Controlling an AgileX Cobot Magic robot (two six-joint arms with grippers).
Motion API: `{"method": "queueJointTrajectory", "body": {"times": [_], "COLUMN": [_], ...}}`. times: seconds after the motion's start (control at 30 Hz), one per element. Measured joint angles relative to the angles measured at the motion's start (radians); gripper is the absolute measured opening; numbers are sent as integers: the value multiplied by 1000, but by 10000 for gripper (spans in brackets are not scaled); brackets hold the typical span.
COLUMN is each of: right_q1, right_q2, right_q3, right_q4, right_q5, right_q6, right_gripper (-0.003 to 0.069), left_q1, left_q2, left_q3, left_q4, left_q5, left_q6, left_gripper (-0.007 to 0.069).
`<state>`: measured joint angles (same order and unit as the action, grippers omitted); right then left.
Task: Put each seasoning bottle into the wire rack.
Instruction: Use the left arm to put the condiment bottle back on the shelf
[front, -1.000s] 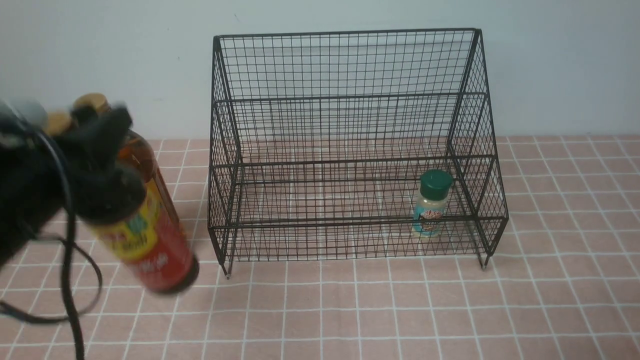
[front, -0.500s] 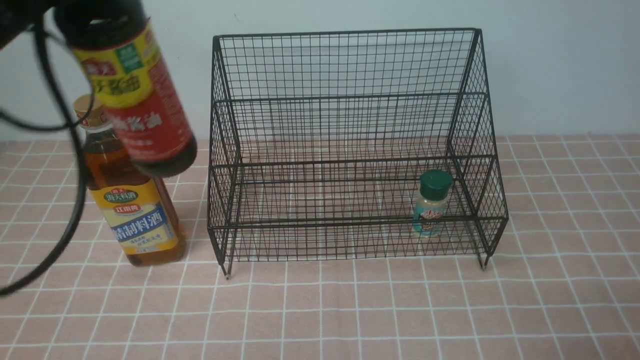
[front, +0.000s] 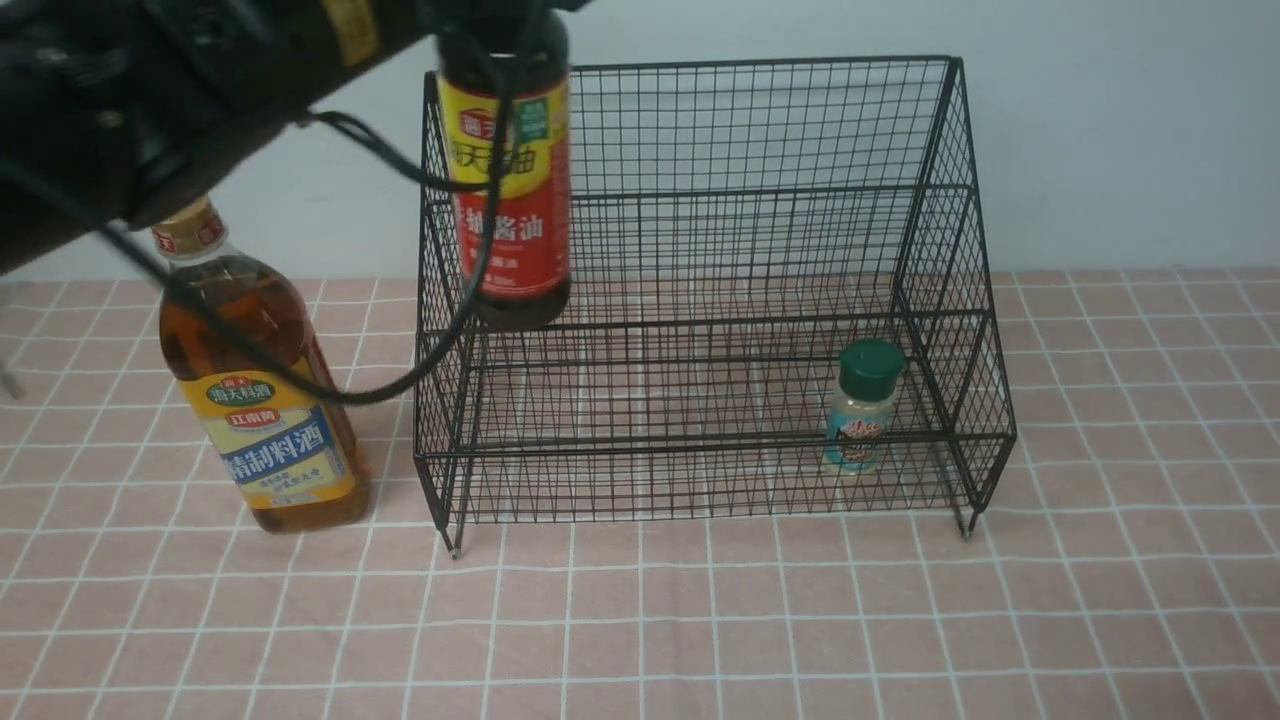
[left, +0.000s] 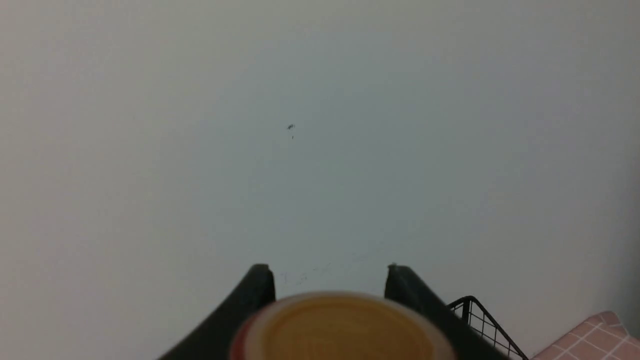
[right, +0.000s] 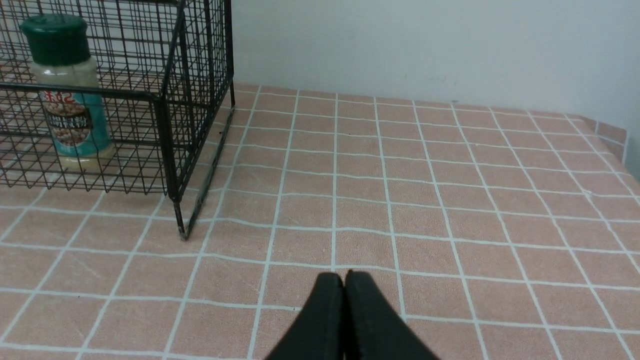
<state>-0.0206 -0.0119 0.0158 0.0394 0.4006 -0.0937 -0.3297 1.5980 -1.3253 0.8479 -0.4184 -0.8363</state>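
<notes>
My left gripper (front: 500, 25) is shut on the neck of the dark soy-sauce bottle (front: 510, 190), which hangs upright at the left end of the black wire rack (front: 690, 66), its base near the upper tier's rail. The left wrist view shows the bottle's cap (left: 340, 330) between the fingers of that gripper (left: 330, 271), and a rack corner (left: 475, 315). The amber bottle (front: 265, 390) stands on the table left of the rack. The green-capped shaker jar (front: 862, 410) stands on the lower tier at the right, also seen in the right wrist view (right: 67, 95). My right gripper (right: 344, 276) is shut and empty, low over the table right of the rack (right: 165, 125).
The left arm's black cable (front: 400, 390) loops down in front of the amber bottle and the rack's left side. A pale wall (front: 1100, 130) stands close behind the rack. The pink tiled table (front: 700, 620) spreads in front and to the right.
My left gripper has lifted the soy-sauce bottle off the table beside the amber bottle, carried it up and to the right, and straightened it upright over the rack's left end.
</notes>
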Motion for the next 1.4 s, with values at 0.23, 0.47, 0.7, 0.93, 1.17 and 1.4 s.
{"method": "queueJointTrajectory", "body": {"times": [0.23,0.47,0.7,0.93,1.17,1.4], "right_q1": [0,0,0,0,0,0], "right_q2": [0,0,0,0,0,0], "right_q3": [0,0,0,0,0,0], "right_q4": [0,0,0,0,0,0], "right_q5": [0,0,0,0,0,0], "right_q6": [0,0,0,0,0,0], "right_gripper": [-15,-15,-15,-15,-15,-15], "left_q1": [0,-1,-2,-2,-4,-4], "left_q2": [103,146,163,206,217,217], "left_q3": [-58,-57,-38,-23,-22,-26], "left_q4": [-3,18,112,191,307,453], "left_q5": [18,44,123,124,115,101], "left_q6": [4,-7,-78,-202,-379,-494], "left_gripper": [258,258,258,258,258,258]}}
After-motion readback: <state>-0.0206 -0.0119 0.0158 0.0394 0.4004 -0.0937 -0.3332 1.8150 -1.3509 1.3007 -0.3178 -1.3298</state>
